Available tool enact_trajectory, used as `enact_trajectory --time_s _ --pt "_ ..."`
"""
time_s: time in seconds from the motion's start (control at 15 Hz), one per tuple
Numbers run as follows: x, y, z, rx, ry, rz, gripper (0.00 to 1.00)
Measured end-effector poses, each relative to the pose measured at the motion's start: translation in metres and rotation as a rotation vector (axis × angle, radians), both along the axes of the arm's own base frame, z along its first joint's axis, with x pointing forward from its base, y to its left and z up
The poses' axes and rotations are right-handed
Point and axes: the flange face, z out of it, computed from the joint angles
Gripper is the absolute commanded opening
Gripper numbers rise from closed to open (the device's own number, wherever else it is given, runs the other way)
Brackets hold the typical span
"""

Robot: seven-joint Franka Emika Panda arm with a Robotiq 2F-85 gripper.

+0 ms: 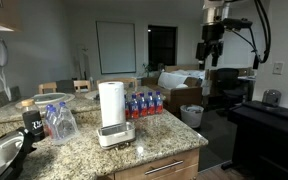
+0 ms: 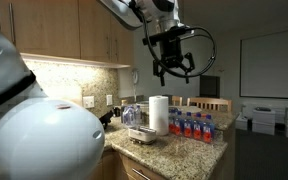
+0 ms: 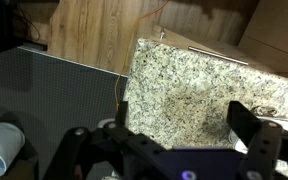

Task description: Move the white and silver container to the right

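The white and silver container (image 1: 115,133) is a small shallow tub on the granite counter, directly in front of the tall white paper towel roll (image 1: 111,101). It also shows in an exterior view (image 2: 142,135), beside the roll (image 2: 159,113). My gripper (image 1: 212,52) hangs high in the air, well above and away from the counter, and shows in both exterior views (image 2: 172,68). Its fingers are spread and hold nothing. In the wrist view the open gripper (image 3: 169,130) looks down on bare granite. I cannot make out the container there.
A row of red and blue bottles (image 1: 144,103) stands behind the roll. Clear plastic bottles (image 1: 59,122) and a dark appliance (image 1: 32,122) stand at one end of the counter. The granite counter (image 3: 184,80) ends next to wood flooring.
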Motion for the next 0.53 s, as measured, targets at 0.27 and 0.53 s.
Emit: enact_trajectory --time_s 0.27,0.53 --pt "0.016 0.025 0.012 -0.013 -0.016 0.052 1.0" --pt "0.066 0.067 0.022 -0.008 -0.016 0.12 1.0"
